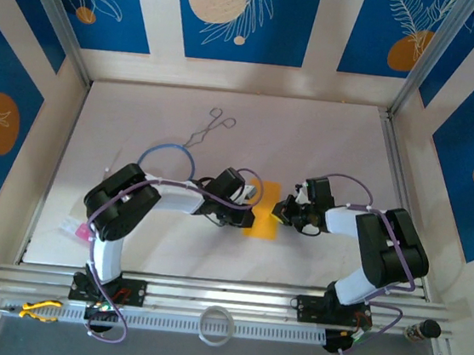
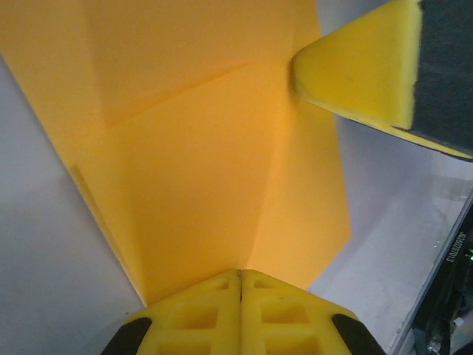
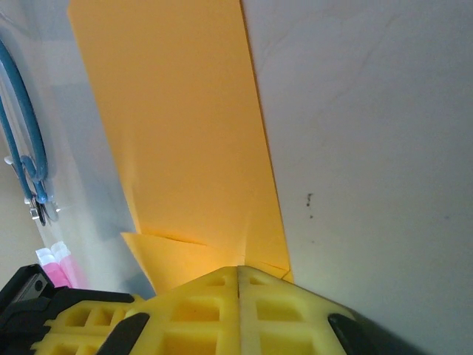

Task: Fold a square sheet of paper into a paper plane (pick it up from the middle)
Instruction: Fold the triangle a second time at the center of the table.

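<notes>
Top view: partly folded square sheet of paper (image 1: 263,222) lies on surface (image 1: 227,116) between arms; left fingers (image 1: 247,211) and right fingers (image 1: 282,212) at its opposite edges. Left wrist view: left fingers (image 2: 225,299) pressed together over sheet's near corner — creases visible. Right wrist view: right fingers (image 3: 225,296) closed at sheet's folded end.

Far bench (image 1: 309,143) lies open save forceps (image 1: 212,128) and a blue cable loop (image 1: 169,158); left end effector (image 1: 249,206) and right end effector (image 1: 284,211) flank the paper (image 1: 262,223) mid-bench.
</notes>
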Motion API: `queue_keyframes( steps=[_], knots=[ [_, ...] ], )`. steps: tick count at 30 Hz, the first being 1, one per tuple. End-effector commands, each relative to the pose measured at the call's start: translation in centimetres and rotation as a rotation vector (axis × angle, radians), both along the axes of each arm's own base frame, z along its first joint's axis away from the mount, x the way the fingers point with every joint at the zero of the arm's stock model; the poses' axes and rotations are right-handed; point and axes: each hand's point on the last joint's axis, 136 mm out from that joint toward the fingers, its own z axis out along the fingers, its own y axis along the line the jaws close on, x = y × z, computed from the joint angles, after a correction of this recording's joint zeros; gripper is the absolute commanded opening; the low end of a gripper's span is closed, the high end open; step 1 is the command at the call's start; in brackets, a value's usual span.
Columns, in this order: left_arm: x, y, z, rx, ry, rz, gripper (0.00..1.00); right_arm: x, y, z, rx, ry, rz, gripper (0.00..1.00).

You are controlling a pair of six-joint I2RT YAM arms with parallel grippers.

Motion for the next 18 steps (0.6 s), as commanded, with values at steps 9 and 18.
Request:
queue_keyframes(
  steps=[9,18],
  knots=[
    [1.7,-3.7,3.5,-0.085,0.015,-0.039,0.02,-1.4,-1.1,-2.0,-0.057,0.073,-0.008,0.01],
    [1.8,-4.2,0.5,-0.013,0.063,-0.047,0.02,-1.4,-1.2,-2.1,-0.060,0.078,-0.016,0.01]
  ],
)
